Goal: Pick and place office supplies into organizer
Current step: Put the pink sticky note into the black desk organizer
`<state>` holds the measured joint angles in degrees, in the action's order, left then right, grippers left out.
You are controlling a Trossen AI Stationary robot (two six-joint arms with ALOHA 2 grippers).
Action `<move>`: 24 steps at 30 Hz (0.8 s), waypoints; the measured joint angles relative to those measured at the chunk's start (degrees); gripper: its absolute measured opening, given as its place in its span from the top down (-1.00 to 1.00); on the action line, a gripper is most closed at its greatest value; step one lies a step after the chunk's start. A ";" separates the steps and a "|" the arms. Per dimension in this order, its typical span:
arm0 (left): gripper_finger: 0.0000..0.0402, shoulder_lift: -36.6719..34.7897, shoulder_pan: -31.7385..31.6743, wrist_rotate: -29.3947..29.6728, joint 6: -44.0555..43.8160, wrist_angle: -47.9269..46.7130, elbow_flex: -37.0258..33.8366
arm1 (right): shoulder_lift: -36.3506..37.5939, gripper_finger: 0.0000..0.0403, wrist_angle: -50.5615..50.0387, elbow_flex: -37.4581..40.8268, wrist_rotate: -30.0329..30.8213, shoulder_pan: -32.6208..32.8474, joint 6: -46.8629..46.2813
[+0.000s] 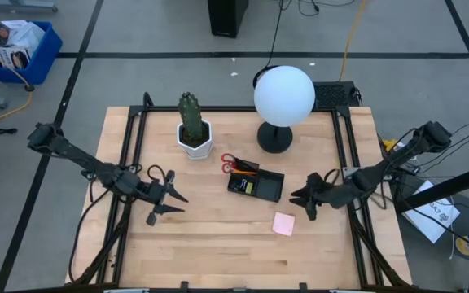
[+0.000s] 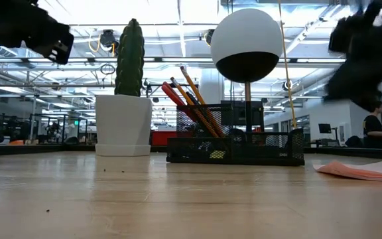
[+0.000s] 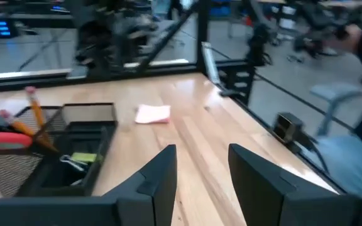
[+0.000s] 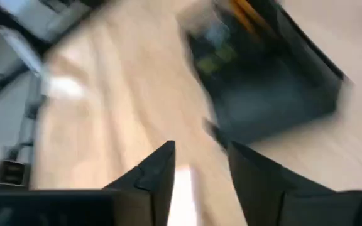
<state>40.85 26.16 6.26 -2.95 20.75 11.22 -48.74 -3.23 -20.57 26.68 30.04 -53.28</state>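
Pink pad (image 1: pixel 283 224) lies flat on table (image 1: pixel 218 244) a little front of middle, just R of centre. R gripper (image 1: pixel 306 198) hovers beside it, jaws open, empty. L gripper (image 1: pixel 172 201) at left-centre, jaws open, empty. Organizer (image 1: pixel 256 184) mid-table holds pencils (image 2: pixel 192 99), scissors (image 1: pixel 230 163), clip (image 3: pixel 74 164). Behind: cactus pot (image 1: pixel 195 140), lamp (image 1: pixel 283 96).
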 joint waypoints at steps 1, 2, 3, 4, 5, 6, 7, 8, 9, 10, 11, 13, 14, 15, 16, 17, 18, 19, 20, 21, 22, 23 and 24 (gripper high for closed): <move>0.26 -1.32 -0.41 -1.44 0.44 -1.67 0.00 | -0.04 0.26 -2.12 0.00 -1.93 -1.08 -1.79; 0.26 -2.79 -0.72 -2.73 0.90 -3.58 0.00 | 0.12 0.21 -2.76 -0.08 -3.76 -2.06 -2.91; 0.25 -4.27 -1.03 -3.47 1.17 -5.37 0.00 | 0.26 0.16 -3.25 -0.32 -5.66 -2.97 -3.92; 0.25 -5.70 -1.25 -3.60 1.25 -7.34 0.00 | 0.28 0.12 -3.80 -0.44 -7.34 -3.78 -5.29; 0.26 -7.03 -1.53 -3.54 0.80 -9.07 0.00 | 0.25 0.07 -4.82 -0.44 -8.81 -4.56 -6.31; 0.25 -8.21 -1.65 -3.50 0.24 -10.80 0.00 | 0.19 0.03 -6.21 -0.37 -10.08 -5.16 -7.13; 0.25 -9.20 -1.73 -3.45 -0.15 -12.02 0.00 | 0.17 0.00 -7.44 -0.31 -11.37 -5.67 -7.98; 0.25 -9.91 -1.71 -3.44 -0.23 -12.69 0.00 | 0.17 -0.02 -8.26 -0.31 -12.57 -5.91 -8.97; 0.25 -10.43 -1.65 -3.45 -0.45 -12.90 0.00 | 0.15 -0.04 -9.21 -0.35 -14.07 -6.13 -10.14; 0.25 -10.69 -1.49 -3.45 -0.61 -12.78 0.00 | -0.17 -0.05 -10.09 -0.26 -15.39 -6.18 -11.28; 0.25 -10.83 -1.21 -3.45 -0.63 -12.46 0.00 | -0.60 -0.05 -10.18 0.12 -16.76 -6.22 -12.48; 0.25 -10.90 -0.68 -3.45 -0.57 -11.60 0.00 | -1.60 -0.03 -10.60 0.86 -19.46 -6.20 -15.26; 0.25 -10.90 -0.42 -3.44 -0.49 -11.38 0.02 | -2.25 -0.02 -10.51 0.94 -20.64 -6.06 -16.47; 0.25 -10.90 -0.20 -3.43 -0.45 -11.45 0.02 | -2.90 -0.01 -10.22 0.94 -21.81 -5.82 -17.52; 0.25 -10.90 -0.10 -3.41 -0.49 -11.54 0.02 | -3.55 0.00 -10.04 0.94 -22.77 -5.53 -18.24; 0.25 -10.90 -0.05 -3.41 -0.54 -11.54 0.02 | -4.29 0.01 -9.51 0.94 -23.76 -5.26 -18.77; 0.25 -10.90 -0.03 -3.38 -0.57 -11.54 0.02 | -5.28 0.02 -8.44 0.94 -24.03 -5.04 -19.24; 0.26 -10.87 -0.03 -3.38 -0.55 -11.52 0.02 | -6.18 0.02 -6.99 0.94 -24.05 -4.80 -19.50; 0.25 -10.90 -0.03 -3.35 -0.17 -11.55 0.02 | -7.04 0.02 -5.48 0.94 -24.09 -4.59 -19.58; 0.25 -10.92 -0.03 -3.19 0.47 -11.72 0.02 | -8.26 0.02 -3.63 0.94 -24.78 -4.45 -19.58; 0.26 -10.92 -0.03 -3.19 1.00 -11.88 0.02 | -9.51 0.02 -1.92 0.94 -25.44 -4.45 -19.59; 0.26 -10.92 -0.03 -3.19 1.49 -11.96 0.02 | -10.81 0.02 -0.73 0.94 -25.51 -4.45 -19.61; 0.25 -10.94 -0.03 -3.19 1.92 -11.91 0.02 | -12.11 0.02 0.23 0.94 -25.55 -4.45 -19.61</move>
<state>29.91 26.13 3.07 -1.03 8.85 11.25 -60.85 -3.00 -19.64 1.13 25.58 -72.88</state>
